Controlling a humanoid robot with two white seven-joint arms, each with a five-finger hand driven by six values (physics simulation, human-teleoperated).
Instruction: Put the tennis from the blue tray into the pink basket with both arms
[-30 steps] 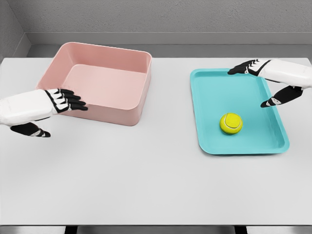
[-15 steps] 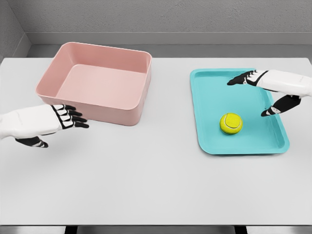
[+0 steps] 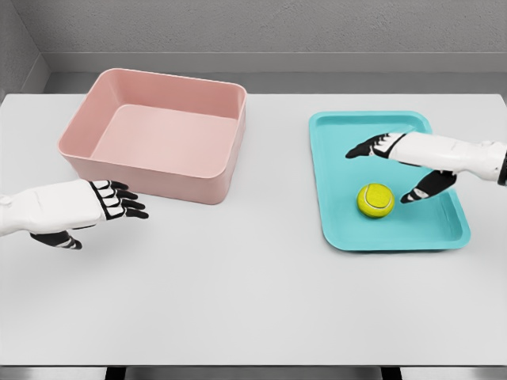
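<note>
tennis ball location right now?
Head view: the tennis ball sits in the blue tray on the table's right side, toward the tray's near end, just below the open right hand, which hasn't grasped it.

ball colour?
Yellow-green; the ball lies on the blue tray, clear in the head view.

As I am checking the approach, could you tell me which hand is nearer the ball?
Right. The right hand hovers open just above the ball on the tray; the left hand is far off, beside the basket.
</note>
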